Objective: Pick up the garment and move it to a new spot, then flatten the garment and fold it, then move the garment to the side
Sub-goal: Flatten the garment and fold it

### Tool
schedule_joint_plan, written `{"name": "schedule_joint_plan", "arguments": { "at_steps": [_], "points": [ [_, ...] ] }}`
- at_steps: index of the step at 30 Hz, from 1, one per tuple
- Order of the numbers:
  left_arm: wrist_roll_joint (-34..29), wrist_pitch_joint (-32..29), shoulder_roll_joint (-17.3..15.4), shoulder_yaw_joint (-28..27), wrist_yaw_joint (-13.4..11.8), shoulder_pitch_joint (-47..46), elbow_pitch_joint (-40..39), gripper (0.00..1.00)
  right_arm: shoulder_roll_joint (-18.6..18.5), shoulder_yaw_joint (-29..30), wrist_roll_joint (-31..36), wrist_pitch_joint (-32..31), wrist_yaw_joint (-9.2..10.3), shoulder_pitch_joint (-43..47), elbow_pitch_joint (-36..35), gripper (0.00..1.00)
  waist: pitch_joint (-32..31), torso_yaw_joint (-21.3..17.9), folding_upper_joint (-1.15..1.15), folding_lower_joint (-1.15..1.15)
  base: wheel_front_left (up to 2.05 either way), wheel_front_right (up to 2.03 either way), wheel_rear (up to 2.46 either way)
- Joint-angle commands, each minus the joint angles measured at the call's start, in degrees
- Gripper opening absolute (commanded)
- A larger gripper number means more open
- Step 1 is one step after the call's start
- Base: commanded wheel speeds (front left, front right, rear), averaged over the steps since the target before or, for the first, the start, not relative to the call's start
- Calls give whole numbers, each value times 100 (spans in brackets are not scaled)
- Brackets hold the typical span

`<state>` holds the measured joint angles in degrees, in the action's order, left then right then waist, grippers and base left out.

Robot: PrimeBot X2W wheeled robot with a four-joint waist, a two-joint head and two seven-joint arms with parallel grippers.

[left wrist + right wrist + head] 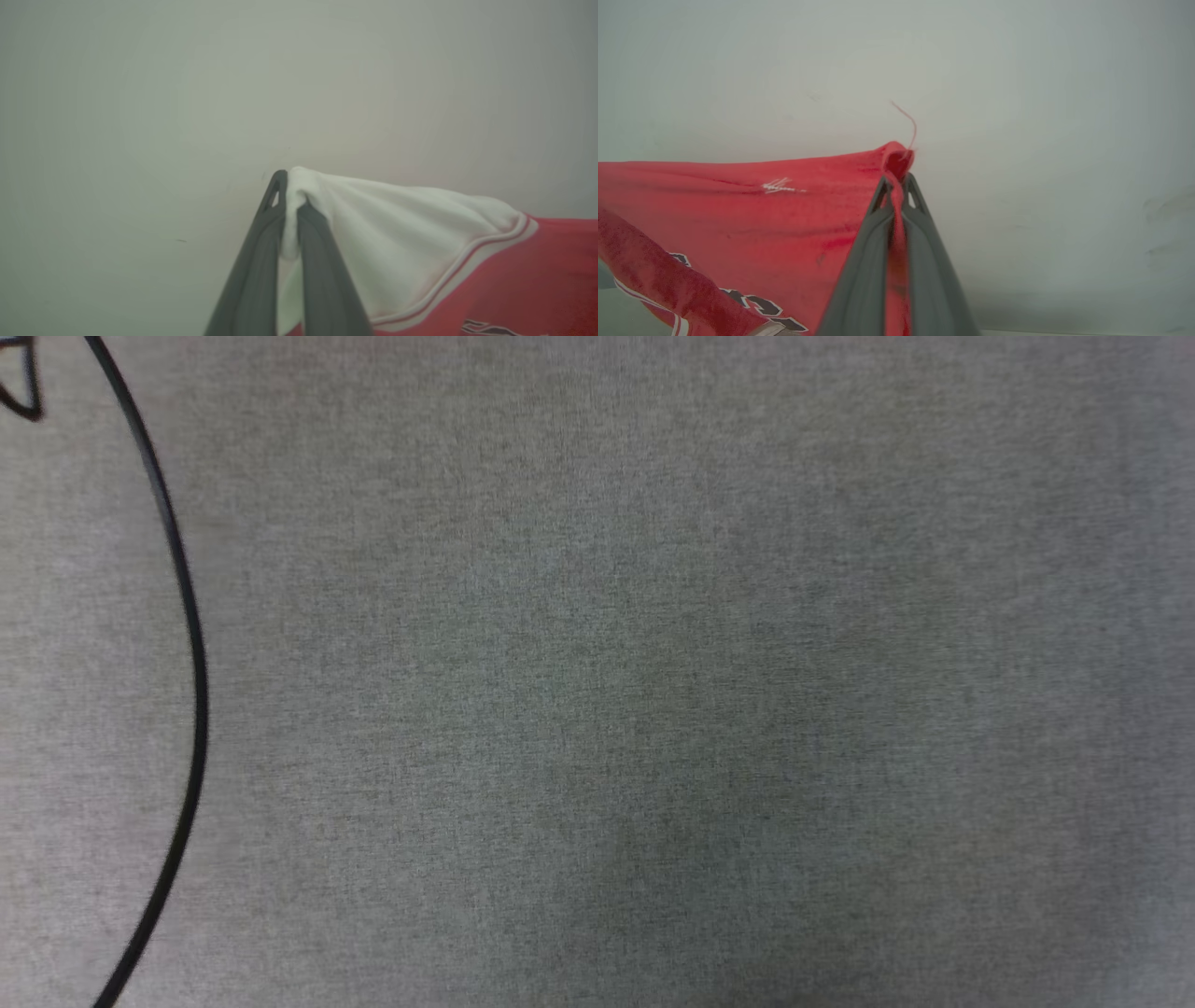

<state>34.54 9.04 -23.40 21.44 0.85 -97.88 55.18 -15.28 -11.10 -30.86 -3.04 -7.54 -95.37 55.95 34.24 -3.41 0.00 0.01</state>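
In the left wrist view my left gripper (290, 196) is shut on the white sleeve of the garment (420, 252), whose red body with striped trim stretches away to the right. The right wrist view has my right gripper (896, 179) shut on a pinched corner of the garment (752, 214), red cloth spreading to the left with part of the black print at the bottom. A loose red thread (909, 122) curls above that corner. The cloth hangs taut in front of a pale blank surface in both wrist views.
The head view looks down on a grey woven table cover (653, 691) with a thin black cable curving along its left side and a small black loop of cable (23, 387) in the top left corner.
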Motion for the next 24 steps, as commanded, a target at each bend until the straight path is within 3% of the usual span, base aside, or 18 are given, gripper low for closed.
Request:
{"name": "schedule_joint_plan", "arguments": {
  "at_steps": [1, 13, 24],
  "points": [
    [0, 38, -17, -23, 19, 77, 37, 0, 0, -23, -33, 21, 10, 17, 35, 0, 145, 25, 0, -1, 0, 0, 0],
    [490, 327, 158, -86, 558, 1357, 825, 0, -68, -886, -815, 60, 9, 1218, 1, 0, 75, 155, 0, -1, 0, 0, 0],
    [705, 616, 313, -82, 651, 3740, 332, 0, -633, -1669, -1466, 205, 10, 3320, -446, 0, -796, 286, 0, -1, 0, 0, 0]
  ]
}}
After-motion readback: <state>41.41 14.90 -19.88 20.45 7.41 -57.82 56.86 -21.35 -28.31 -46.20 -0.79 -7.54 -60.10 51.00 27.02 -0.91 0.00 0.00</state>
